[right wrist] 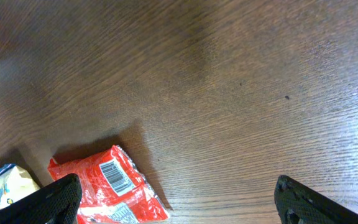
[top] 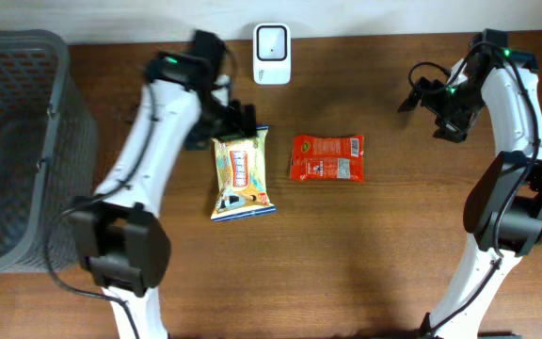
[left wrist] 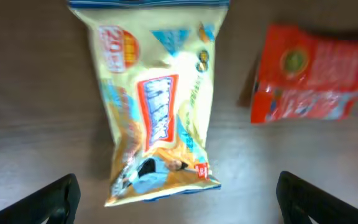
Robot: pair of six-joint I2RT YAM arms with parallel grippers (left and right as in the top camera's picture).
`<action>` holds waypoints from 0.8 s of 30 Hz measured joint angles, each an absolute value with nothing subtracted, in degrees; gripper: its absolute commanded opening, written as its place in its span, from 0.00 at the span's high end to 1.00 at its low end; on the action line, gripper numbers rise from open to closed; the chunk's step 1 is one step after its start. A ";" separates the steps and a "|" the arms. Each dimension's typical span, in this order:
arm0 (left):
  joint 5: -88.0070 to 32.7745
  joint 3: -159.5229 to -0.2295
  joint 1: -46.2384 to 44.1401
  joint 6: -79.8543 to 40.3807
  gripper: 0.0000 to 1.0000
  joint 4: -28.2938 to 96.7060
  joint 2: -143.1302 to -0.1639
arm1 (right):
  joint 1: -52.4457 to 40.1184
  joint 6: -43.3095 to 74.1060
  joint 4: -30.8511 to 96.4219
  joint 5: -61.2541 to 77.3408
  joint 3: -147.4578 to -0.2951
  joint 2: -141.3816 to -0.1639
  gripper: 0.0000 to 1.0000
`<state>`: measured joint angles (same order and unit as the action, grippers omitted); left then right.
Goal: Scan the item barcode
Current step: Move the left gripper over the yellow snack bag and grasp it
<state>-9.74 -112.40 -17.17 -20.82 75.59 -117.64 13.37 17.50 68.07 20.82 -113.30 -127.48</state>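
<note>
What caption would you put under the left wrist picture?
Open left gripper above a yellow snack packet, a red packet lying beside it on the table.

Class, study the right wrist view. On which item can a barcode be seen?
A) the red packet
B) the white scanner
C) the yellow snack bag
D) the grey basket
A: a black-and-white barcode shows on the upturned face of the red packet; only a corner of the yellow bag is in that view.

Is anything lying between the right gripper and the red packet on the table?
Nothing: in the overhead view only bare table lies between the right gripper and the red packet.
</note>
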 measured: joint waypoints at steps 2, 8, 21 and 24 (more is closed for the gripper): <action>-6.00 -107.44 -22.06 -20.58 0.01 70.39 -117.84 | 13.37 17.45 68.10 20.82 -113.30 -127.48 0.01; 6.52 -103.53 -29.28 -21.69 0.01 63.07 -123.24 | 13.37 17.37 68.10 20.82 -113.30 -127.48 0.01; 26.00 -103.44 -34.59 -30.04 0.96 63.86 -132.99 | 13.37 17.34 68.10 20.82 -113.30 -127.48 0.01; 25.32 -107.83 -34.44 -30.13 1.00 70.61 -133.84 | 13.37 17.34 68.10 20.82 -113.30 -127.48 0.01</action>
